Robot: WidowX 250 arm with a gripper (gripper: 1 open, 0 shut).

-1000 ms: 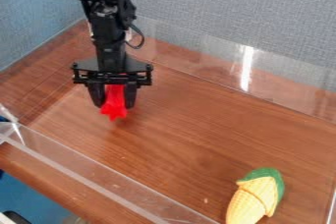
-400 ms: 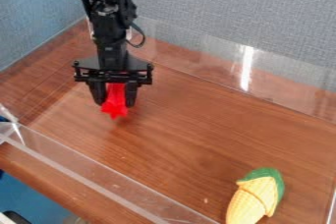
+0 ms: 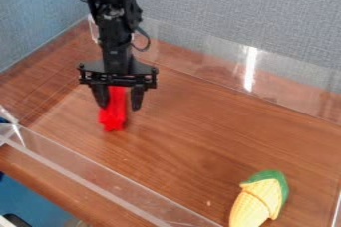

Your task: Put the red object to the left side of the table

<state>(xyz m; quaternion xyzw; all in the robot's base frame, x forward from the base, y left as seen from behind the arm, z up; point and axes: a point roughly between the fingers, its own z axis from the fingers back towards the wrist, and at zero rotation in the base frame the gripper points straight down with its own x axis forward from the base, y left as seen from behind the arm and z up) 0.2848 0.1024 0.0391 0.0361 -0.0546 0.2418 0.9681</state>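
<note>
The red object (image 3: 115,117), a narrow bright red bar, stands nearly upright in the left half of the table (image 3: 200,141). Its upper end is between the black fingers of my gripper (image 3: 119,100), which points straight down and is open around it. The bar's lower end sits on the wood. The arm rises behind the gripper toward the top left of the view.
A yellow-green toy corn cob (image 3: 258,198) lies at the front right corner. Low clear acrylic walls (image 3: 250,68) edge the tabletop at the back, left and front. A grey-blue backdrop stands behind the table.
The fingers have opened slightly around the red bar. More of the bar now shows below them, its lower end reaching further down. The hand has stayed in about the same place.
</note>
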